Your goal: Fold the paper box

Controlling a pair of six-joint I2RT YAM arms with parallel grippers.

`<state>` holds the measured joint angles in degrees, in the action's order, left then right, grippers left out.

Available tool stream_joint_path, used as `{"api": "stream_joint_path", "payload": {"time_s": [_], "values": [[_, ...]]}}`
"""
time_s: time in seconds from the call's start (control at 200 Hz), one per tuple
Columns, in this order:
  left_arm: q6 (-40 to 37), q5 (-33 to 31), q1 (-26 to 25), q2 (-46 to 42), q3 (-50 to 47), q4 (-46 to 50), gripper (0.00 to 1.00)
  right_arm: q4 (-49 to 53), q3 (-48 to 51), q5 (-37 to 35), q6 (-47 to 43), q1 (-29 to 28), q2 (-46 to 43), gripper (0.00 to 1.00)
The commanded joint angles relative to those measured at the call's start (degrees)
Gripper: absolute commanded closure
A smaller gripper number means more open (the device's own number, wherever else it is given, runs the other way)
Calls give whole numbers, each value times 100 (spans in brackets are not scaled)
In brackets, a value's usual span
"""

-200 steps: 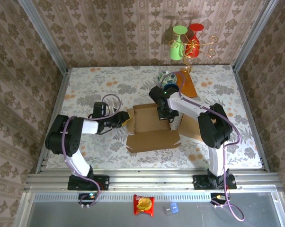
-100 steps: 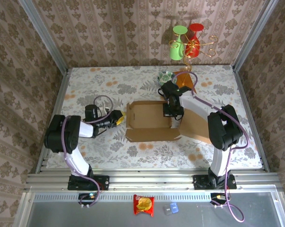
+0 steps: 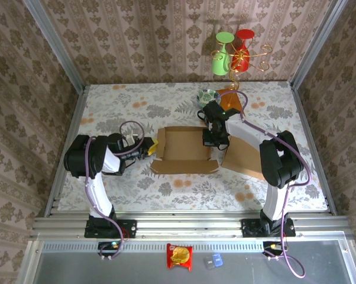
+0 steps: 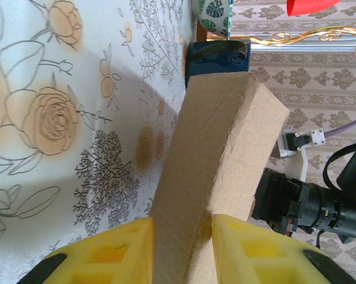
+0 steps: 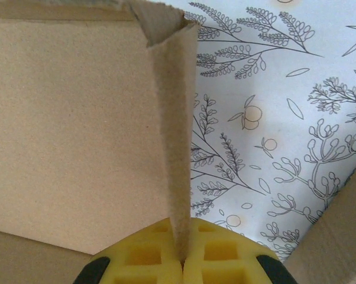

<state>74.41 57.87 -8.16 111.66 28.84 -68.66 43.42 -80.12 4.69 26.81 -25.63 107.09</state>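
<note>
The brown paper box (image 3: pixel 184 148) lies open in the middle of the flowered table, a separate cardboard piece lying to the right. My left gripper (image 3: pixel 150 146) is at the box's left end. In the left wrist view its yellow pads (image 4: pixel 113 251) press both sides of a raised cardboard wall (image 4: pixel 219 136), so the left gripper (image 4: pixel 182 228) is shut on it. My right gripper (image 3: pixel 212 139) is at the right end. In the right wrist view the right gripper (image 5: pixel 183 255) is shut on a thin upright wall (image 5: pixel 175 130) beside the box floor (image 5: pixel 71 130).
A gold stand with a green and a red cup (image 3: pixel 234 53) rises at the back. A patterned bowl (image 3: pixel 209 96) and an orange card piece (image 3: pixel 232 103) sit just behind the right arm. A snack packet (image 3: pixel 180 255) lies below the front rail.
The box has slid left and turned a little. My left gripper, apart from it half a second ago, has closed onto its left wall. The right gripper keeps its grip.
</note>
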Motion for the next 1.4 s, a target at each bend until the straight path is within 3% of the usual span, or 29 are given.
{"api": "stream_joint_path", "payload": {"time_s": [0.0,0.245,0.475,0.74,0.985,1.1,1.395], "values": [[113,142,-28,35,-47,-370,67,-71,75,381,-76,22,-132,100],[276,225,-73,-223,122,-339,67,-3,49,455,-169,40,-82,100],[-138,332,-246,-614,165,509,66,9,-4,293,-191,9,-100,100],[-1645,124,-491,-1346,540,3047,65,34,-38,-155,-194,-172,-235,100],[-3384,-615,-736,-1808,1155,5974,62,-17,-5,-849,-126,-529,-429,100],[-3857,-933,-867,-1788,1357,6724,62,-75,40,-1067,-80,-665,-493,100],[-4362,-1618,-1169,-1946,1581,7500,61,-53,14,-1146,-71,-811,-427,100]]}}
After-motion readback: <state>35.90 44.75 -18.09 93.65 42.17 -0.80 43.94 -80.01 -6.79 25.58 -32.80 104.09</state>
